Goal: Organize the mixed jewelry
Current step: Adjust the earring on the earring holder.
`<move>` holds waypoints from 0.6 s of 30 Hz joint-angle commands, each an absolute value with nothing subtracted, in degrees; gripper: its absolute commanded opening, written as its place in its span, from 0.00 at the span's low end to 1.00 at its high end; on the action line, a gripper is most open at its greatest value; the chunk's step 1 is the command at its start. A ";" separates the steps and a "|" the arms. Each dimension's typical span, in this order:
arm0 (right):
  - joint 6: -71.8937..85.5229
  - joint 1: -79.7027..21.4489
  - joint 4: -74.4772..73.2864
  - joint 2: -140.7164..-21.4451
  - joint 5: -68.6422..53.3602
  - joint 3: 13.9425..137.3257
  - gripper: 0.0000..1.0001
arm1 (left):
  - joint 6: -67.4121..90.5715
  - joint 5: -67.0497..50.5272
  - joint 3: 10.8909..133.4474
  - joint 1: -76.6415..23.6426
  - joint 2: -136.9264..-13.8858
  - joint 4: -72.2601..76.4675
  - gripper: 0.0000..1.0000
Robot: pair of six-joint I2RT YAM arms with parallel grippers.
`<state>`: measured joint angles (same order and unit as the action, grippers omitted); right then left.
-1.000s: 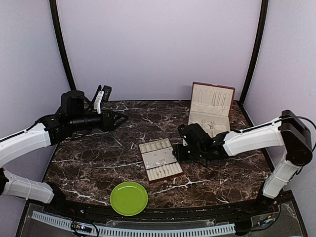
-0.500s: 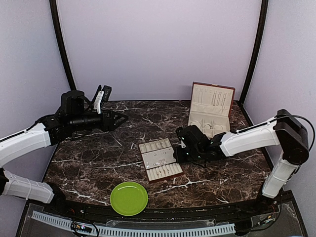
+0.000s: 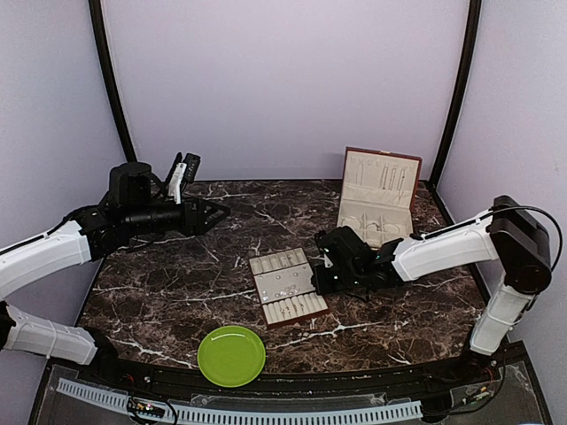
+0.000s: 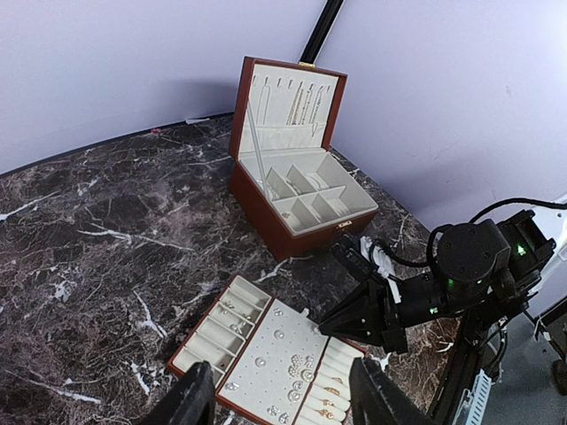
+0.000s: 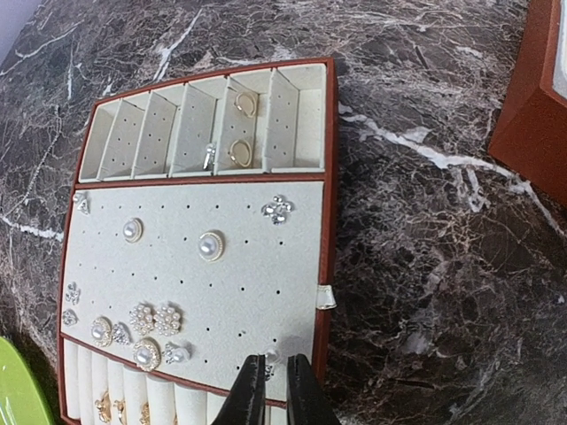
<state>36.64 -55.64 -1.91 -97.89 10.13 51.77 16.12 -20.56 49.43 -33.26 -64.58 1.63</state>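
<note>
The mixed jewelry lies in the cream-lined tray (image 3: pixel 285 285) (image 5: pixel 330 177): pearl studs (image 5: pixel 211 245), a crystal cluster (image 5: pixel 277 210), gold hoops (image 5: pixel 239 152) in the back compartments and gold rings (image 5: pixel 106 407) in the front rolls. My right gripper (image 5: pixel 273 376) (image 3: pixel 317 279) is low at the pad's near right corner, its fingers closing on a small pearl stud (image 5: pixel 271 356) standing on the pad. My left gripper (image 4: pixel 283 398) (image 3: pixel 221 211) hovers high over the table's back left, open and empty, looking down on the tray (image 4: pixel 216 333).
The reddish-brown box (image 3: pixel 379 195) (image 4: pixel 301 204) stands open behind the right arm, chains hanging in its lid. A green plate (image 3: pixel 231 354) sits empty near the front edge, just in front of the tray. Dark marble table around them.
The right gripper's fingers have closed in on the small stud at the pad's corner, and that arm has edged slightly left toward the tray. The left arm has not moved.
</note>
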 commanded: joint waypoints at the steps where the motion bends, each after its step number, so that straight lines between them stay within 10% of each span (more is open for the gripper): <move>1: 35.85 -56.07 -3.26 -98.92 10.62 53.02 0.10 | 15.56 -21.21 48.60 -33.27 -63.37 2.64 0.55; 18: 36.14 -56.38 -5.01 -98.52 10.90 51.11 0.07 | 15.56 -21.02 48.60 -33.31 -63.46 2.63 0.55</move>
